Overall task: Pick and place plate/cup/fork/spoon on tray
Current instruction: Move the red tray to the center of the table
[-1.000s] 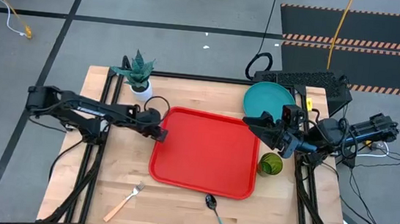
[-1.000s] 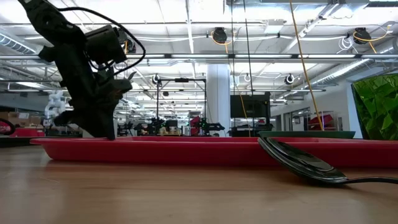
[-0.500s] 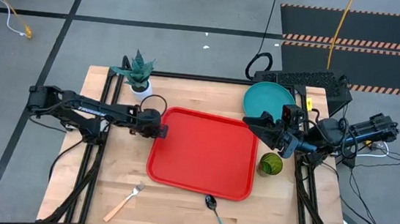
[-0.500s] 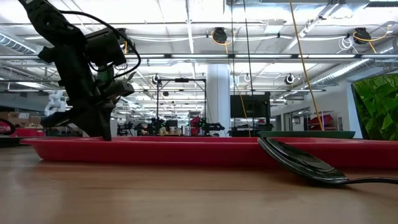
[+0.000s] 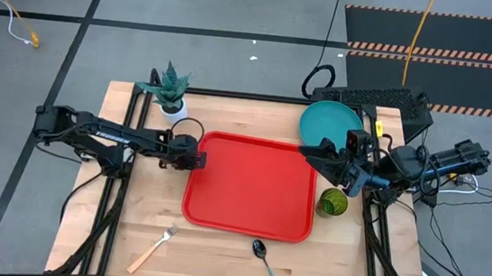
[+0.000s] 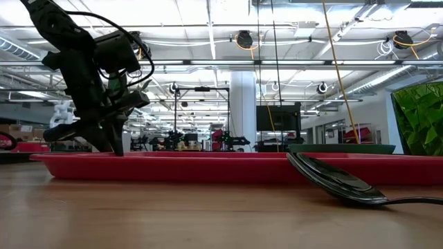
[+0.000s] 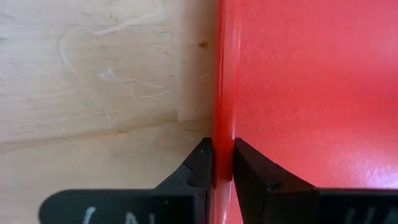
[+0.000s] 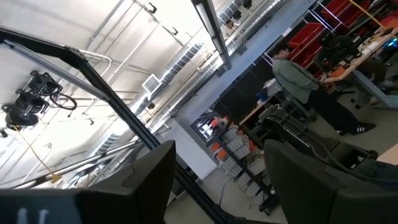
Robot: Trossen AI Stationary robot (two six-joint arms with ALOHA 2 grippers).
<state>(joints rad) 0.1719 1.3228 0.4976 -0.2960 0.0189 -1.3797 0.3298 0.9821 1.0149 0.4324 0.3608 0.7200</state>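
Nearest you, at the tray's [image 5: 250, 188] near edge, the spoon [image 5: 266, 263] lies just off the rim, and the fork [image 5: 153, 249] sits off the near left corner, apart from it. Your left gripper [image 7: 222, 163] is pinching the tray's left rim, one finger on each side. If you drag the tray from that single thin grip, it may pivot or slip free, and its near edge could shove the spoon. On the tray's right, the right gripper [image 5: 310, 153] hangs spread and empty above the far corner, with the cup [image 5: 332, 202] just beside the right rim. The plate [image 5: 329, 122] lies beyond the far right corner.
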